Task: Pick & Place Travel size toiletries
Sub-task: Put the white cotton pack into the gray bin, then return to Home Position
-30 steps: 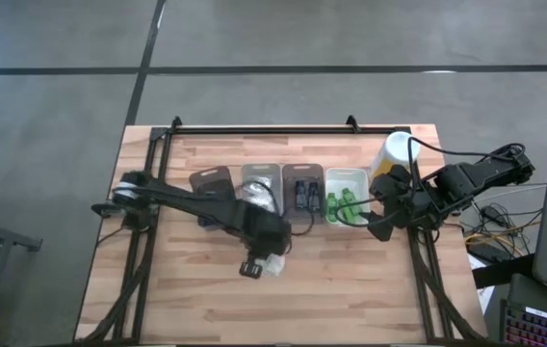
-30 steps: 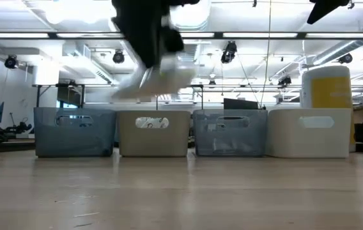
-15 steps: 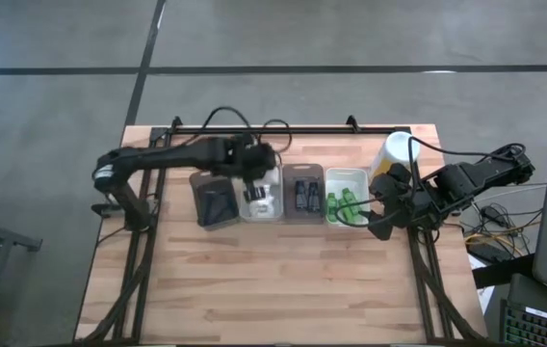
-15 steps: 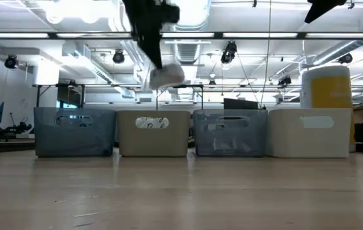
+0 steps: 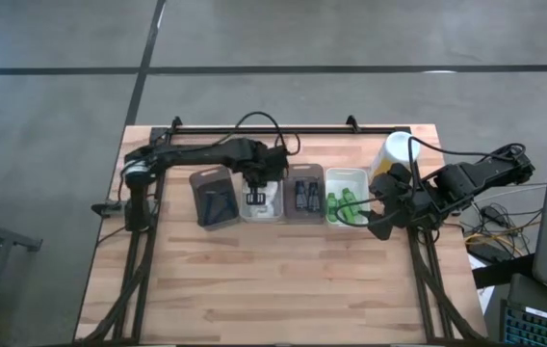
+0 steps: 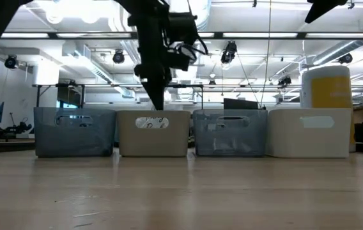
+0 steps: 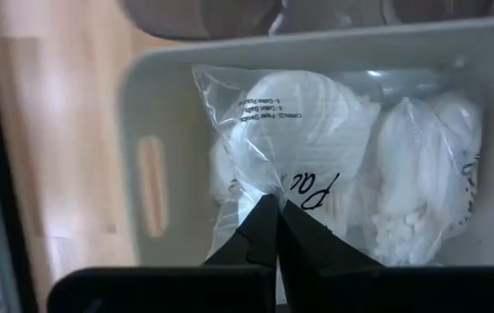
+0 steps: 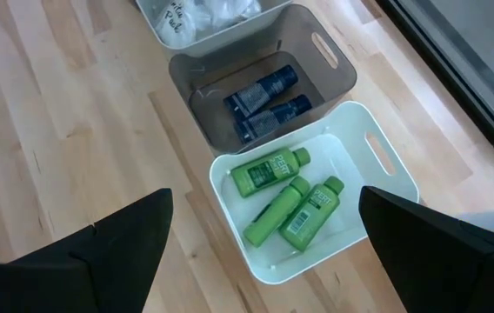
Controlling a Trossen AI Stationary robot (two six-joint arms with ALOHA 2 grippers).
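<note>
My left gripper (image 5: 257, 197) reaches down into the beige tray (image 5: 275, 173), second from the table's left, and is shut on a white crinkly bundle in a clear bag (image 7: 308, 122). A second white bundle (image 7: 425, 187) lies beside it in that tray. In the low view the left gripper (image 6: 158, 102) dips behind the beige tray's wall (image 6: 153, 137). My right gripper (image 5: 379, 214) waits open at the table's right edge, beside the white tray (image 5: 360, 177). Three green bottles (image 8: 283, 202) lie in that white tray. Dark blue pieces (image 8: 264, 100) lie in the grey tray. My left gripper pinches the clear bag's gathered plastic (image 7: 269, 178) between its two fingers, coming from above and pointing down. The bag's white contents rest inside the beige tray, toward its far wall. How many layers are pinched cannot be told.
Four trays stand in a row along the table's far half; the leftmost dark tray (image 5: 199, 181) holds dark sticks. A tall yellow bottle with a white cap (image 5: 394, 152) stands right of the white tray. Bare wooden tabletop (image 5: 273, 280) spreads toward the near edge.
My left gripper carried the white bundle from the table's middle toward the far edge, lifted over the row of trays, then lowered into the beige tray. The bundle, hanging clear before, now sits inside that tray. My right arm has kept still.
</note>
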